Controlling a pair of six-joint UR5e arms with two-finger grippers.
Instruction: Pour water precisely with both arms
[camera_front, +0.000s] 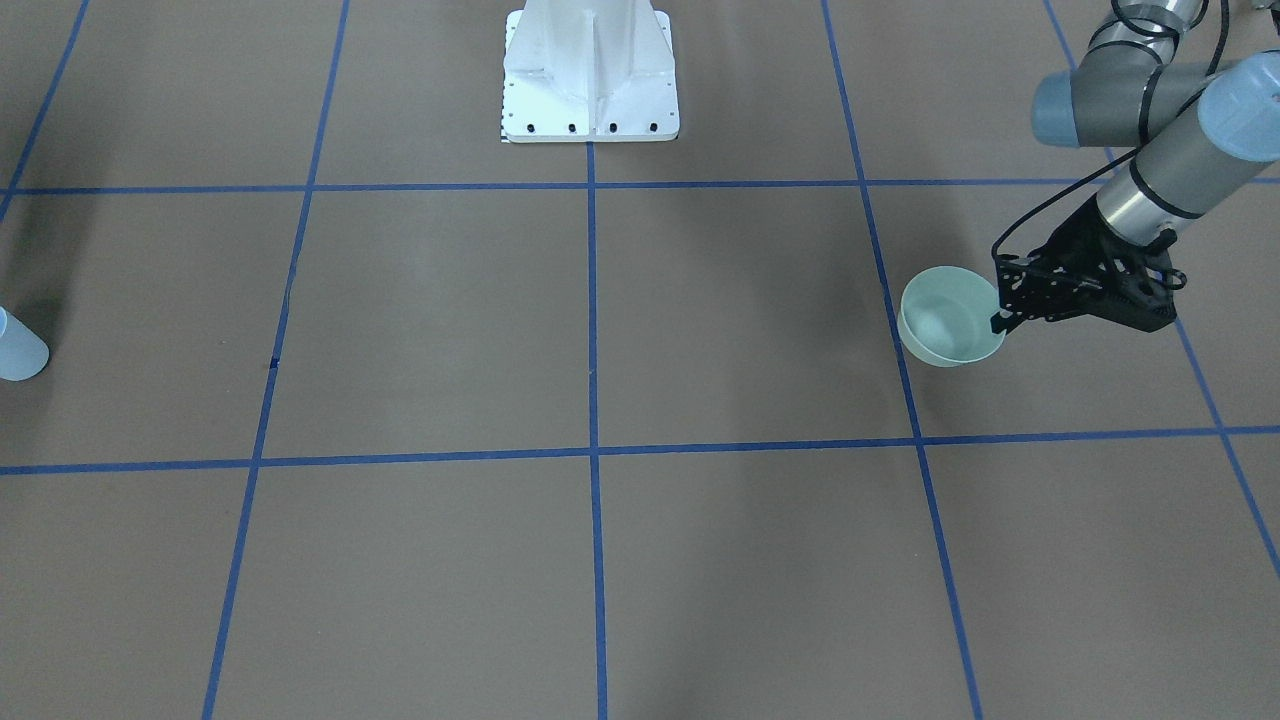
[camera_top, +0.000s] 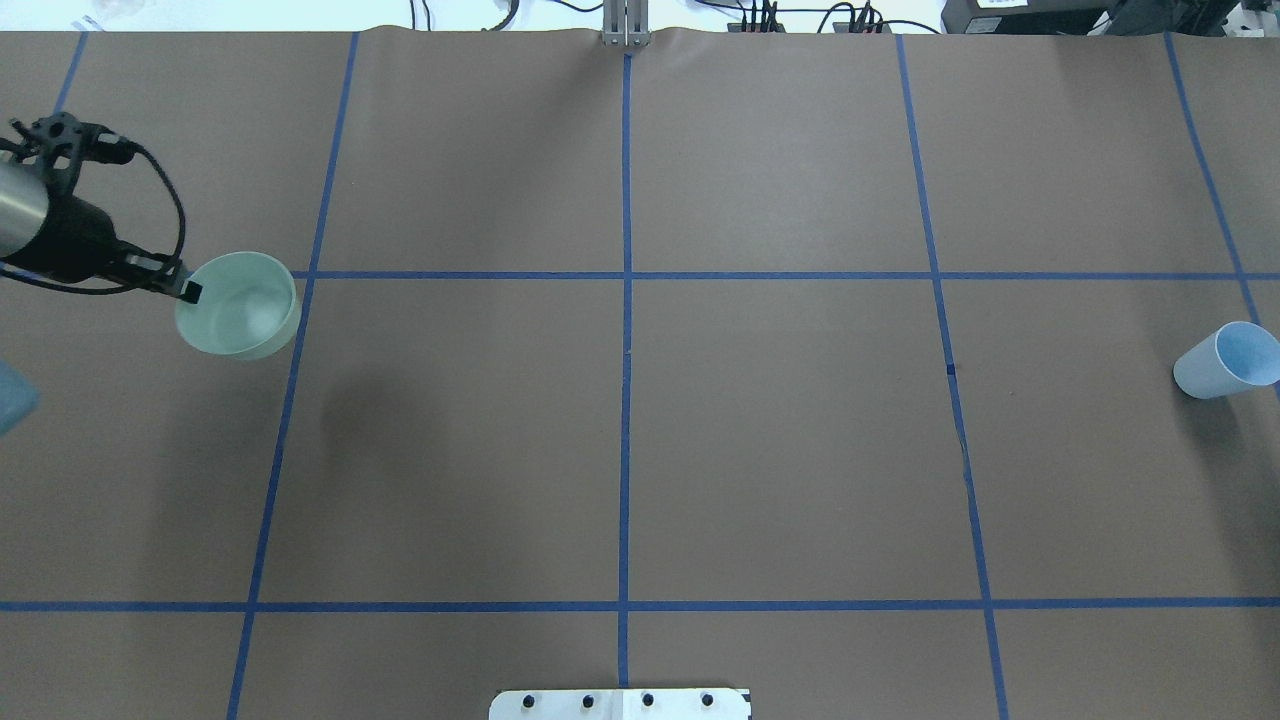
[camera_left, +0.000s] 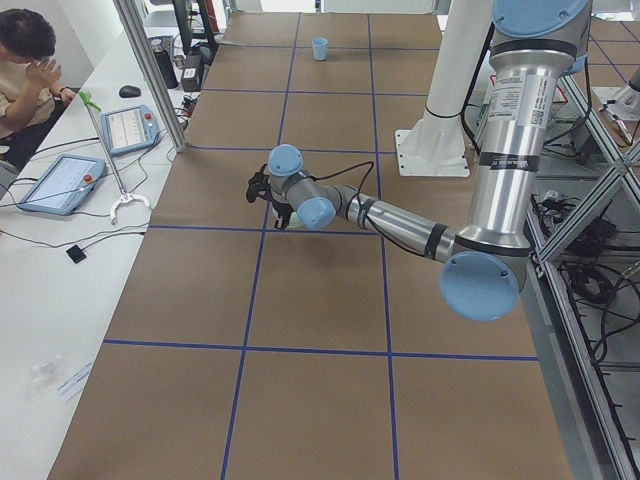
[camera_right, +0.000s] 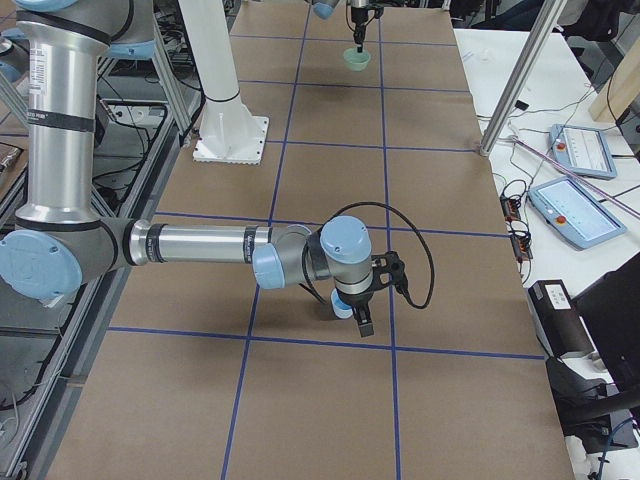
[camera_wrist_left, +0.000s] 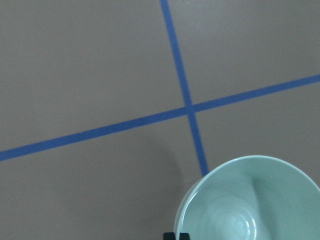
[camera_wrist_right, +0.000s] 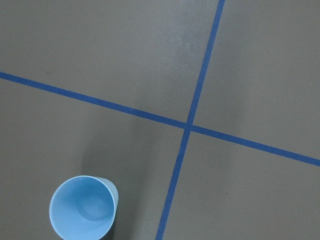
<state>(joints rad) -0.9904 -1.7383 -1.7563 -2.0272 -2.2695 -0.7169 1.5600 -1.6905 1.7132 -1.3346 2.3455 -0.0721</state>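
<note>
In the front-facing view the silver-grey left arm (camera_front: 1150, 100) comes in well to one side of the white bolted pedestal (camera_front: 590, 75), its forearm sloping down. The black left gripper (camera_front: 1000, 315) is clamped on the rim of the pale-green round bowl (camera_front: 945, 320). The pale-blue tapered cup (camera_front: 18, 345) sits far to the pedestal's other side.

From overhead, the gripper (camera_top: 188, 291) pinches the bowl (camera_top: 245, 310) on the rim farthest from the pedestal (camera_top: 620, 704). The cup (camera_top: 1228, 360) is well apart on the opposite side.

From the left end, the near left arm (camera_left: 510, 150) hangs upright to its elbow, then stretches out past the pedestal (camera_left: 432, 150).

From the right end, the near right arm (camera_right: 190, 245) lies level. The right gripper (camera_right: 362, 322) points straight down just beside the cup (camera_right: 343, 308); its opening cannot be told.

The left wrist view shows a black fingertip (camera_wrist_left: 176, 235) at the bowl's (camera_wrist_left: 260, 200) rim and faint rings on its floor. Whether these are water cannot be told.

The right wrist view shows the cup (camera_wrist_right: 82, 207) upright.
</note>
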